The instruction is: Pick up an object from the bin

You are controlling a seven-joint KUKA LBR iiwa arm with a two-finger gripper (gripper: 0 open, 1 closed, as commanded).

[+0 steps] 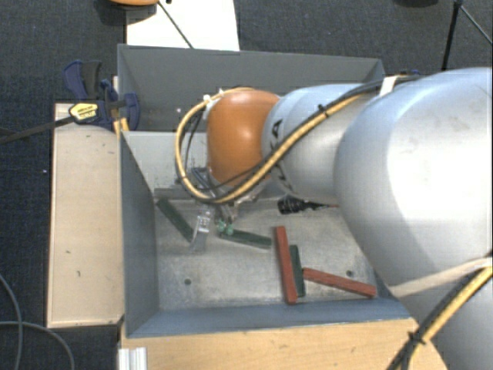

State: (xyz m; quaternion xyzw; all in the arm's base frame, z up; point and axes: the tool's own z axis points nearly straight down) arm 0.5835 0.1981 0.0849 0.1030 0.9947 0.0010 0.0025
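Grey metal is seen on every side of the gripper (211,228), which is lowered close to the floor of the bin (142,230), beneath the orange wrist cover (239,141). A yellow cable (183,133) is looped round that cover. Whether the gripper is released or clenched cannot be told, as its tip is crowded by the wrist parts and their shadow, and nothing can be made out as gripped.

A dark green strip (250,239) is laid flat just beside the gripper, on the side toward the arm. Its near end is met at the gripper's tip, though actual contact cannot be judged. A second dark green strip (173,216) is laid slanted on the gripper's other side, toward the bin's left wall, near the gripper.

Farther from the gripper, past the first strip and toward the bin's front wall, a red-brown block (285,272) is laid lengthwise, with a shorter dark green block along its side. A red bar (340,284) is set at an angle just beyond it. A small black thing (296,204) is seen under the arm, level with the gripper.
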